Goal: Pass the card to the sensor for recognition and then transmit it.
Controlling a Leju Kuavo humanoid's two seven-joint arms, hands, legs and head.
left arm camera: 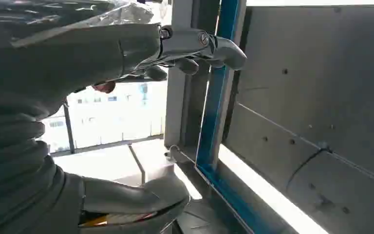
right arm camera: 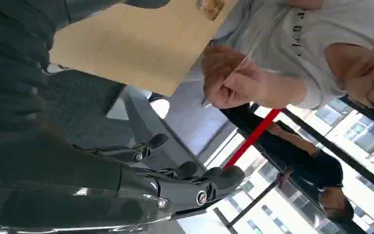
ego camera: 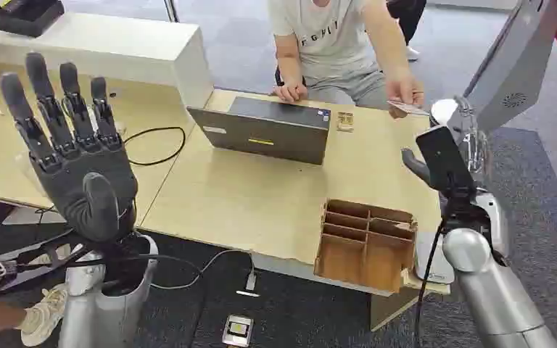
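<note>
Meanwhile person's hand (ego camera: 405, 90) holds card (ego camera: 408, 108) near right hand (ego camera: 455, 141)

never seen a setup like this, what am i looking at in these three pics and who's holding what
This is a humanoid robot with two silver arms. The wide picture is the robot's own head view, looking down at a wooden desk. Its left robot hand is raised, fingers spread, holding nothing. Its right robot hand is also empty, reaching toward a seated person who holds out a card. On the desk lie a laptop and a cardboard divider box. The other two pictures come from cameras at each wrist, so they look turned; the right wrist view shows the card in the person's fingers.
</note>
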